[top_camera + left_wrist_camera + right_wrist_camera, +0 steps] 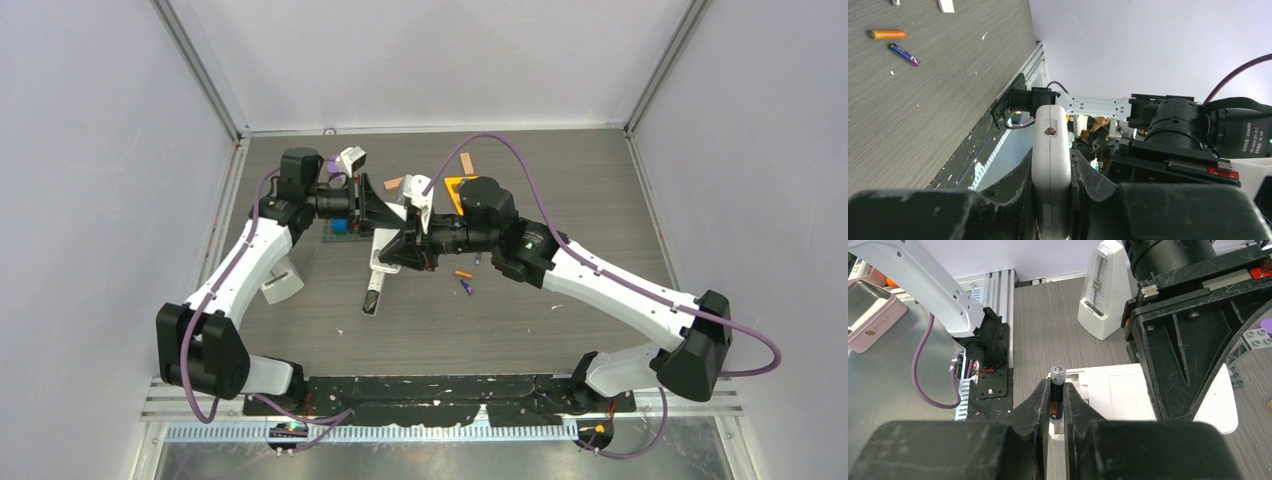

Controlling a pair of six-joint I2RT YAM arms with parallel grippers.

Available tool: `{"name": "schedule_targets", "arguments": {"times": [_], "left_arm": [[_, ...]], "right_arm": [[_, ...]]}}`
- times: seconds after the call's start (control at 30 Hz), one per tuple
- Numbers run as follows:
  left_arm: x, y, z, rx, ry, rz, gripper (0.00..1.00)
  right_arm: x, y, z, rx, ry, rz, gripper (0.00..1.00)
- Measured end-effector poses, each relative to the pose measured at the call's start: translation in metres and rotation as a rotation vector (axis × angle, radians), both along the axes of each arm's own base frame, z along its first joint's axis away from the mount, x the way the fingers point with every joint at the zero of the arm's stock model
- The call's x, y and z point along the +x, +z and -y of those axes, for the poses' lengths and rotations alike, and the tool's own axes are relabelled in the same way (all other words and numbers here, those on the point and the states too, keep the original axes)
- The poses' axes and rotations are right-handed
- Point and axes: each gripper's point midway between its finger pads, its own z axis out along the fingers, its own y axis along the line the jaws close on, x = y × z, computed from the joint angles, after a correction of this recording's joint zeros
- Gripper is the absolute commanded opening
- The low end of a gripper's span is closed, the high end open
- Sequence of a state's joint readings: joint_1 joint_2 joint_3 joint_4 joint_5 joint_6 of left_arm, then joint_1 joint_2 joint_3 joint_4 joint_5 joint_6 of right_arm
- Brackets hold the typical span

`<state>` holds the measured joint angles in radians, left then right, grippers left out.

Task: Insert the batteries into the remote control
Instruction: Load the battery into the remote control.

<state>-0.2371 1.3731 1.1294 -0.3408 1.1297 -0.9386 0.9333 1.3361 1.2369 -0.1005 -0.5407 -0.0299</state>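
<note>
Right wrist view: the right gripper is clenched on a dark battery. The battery stands upright between the fingers, with its capped end poking out above them. Just beyond these jaws lies the white remote. Its near end is right at the battery's lower part, but whether they touch I cannot tell. Farther beyond the jaws a white metronome-shaped object stands on the table.

In the left wrist view the left gripper grasps the remote by its flat faces. The remote's thin side faces the camera and its end sticks out past the fingertips.

Well off to the left of these jaws, an orange battery and a blue-purple battery lie on the table, near each other but not touching.

From the top external view, the two grippers meet over the middle of the table. Both loose batteries lie close beside the right gripper's wrist.
</note>
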Motion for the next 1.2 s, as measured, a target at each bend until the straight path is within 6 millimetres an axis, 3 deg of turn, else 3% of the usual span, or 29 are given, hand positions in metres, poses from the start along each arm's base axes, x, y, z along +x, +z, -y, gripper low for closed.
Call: {"name": "schedule_targets", "arguments": {"times": [0.53, 1.07, 1.2], "left_arm": [[-0.005, 0.008, 0.0, -0.021, -0.038, 0.015, 0.0], [-0.004, 0.008, 0.0, -0.021, -0.043, 0.035, 0.0], [-0.004, 0.008, 0.0, -0.021, -0.042, 0.035, 0.0]], "right_arm": [[-0.002, -0.012, -0.004, -0.03, 0.046, 0.022, 0.14], [-0.004, -0.02, -0.007, -0.067, 0.074, -0.004, 0.32], [-0.006, -0.023, -0.006, -0.078, 0.073, -0.021, 0.42]]}}
